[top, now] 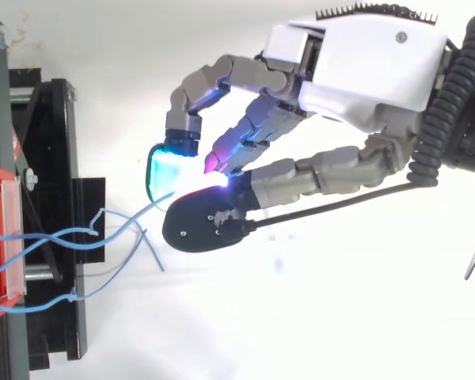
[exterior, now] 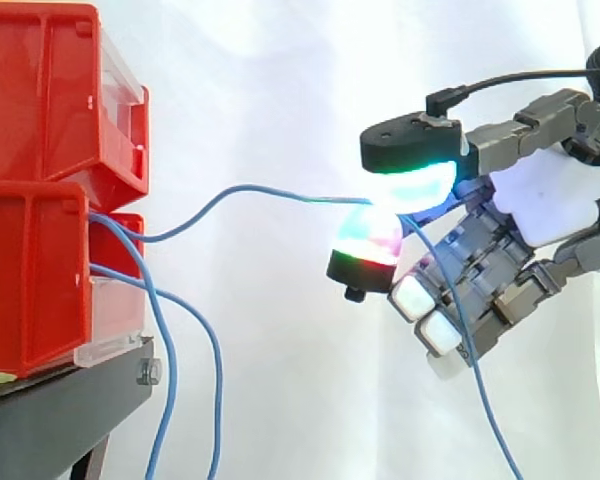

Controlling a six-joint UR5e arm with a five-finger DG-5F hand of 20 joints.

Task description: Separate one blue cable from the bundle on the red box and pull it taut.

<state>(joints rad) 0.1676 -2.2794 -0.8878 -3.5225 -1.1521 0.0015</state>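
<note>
Reaching in from the right of the side view, the hand [exterior: 550, 200] pinches one blue cable [exterior: 250, 189] between two glowing pads [exterior: 365, 245]. The strand runs in a shallow curve from the stacked red bins [exterior: 40, 250] to the pinch, then hangs down past the palm. Beside the black stand [exterior: 60, 410] the other blue cables [exterior: 165, 340] droop. From above, the pinched cable leaves the bin's front and meets the cyan pad [top: 165, 170], out past the stand.

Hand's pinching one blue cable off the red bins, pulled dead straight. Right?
No. The hand does pinch one blue cable off the red bins, but it is slack, not straight: the side view shows it dipping and arcing.
</note>
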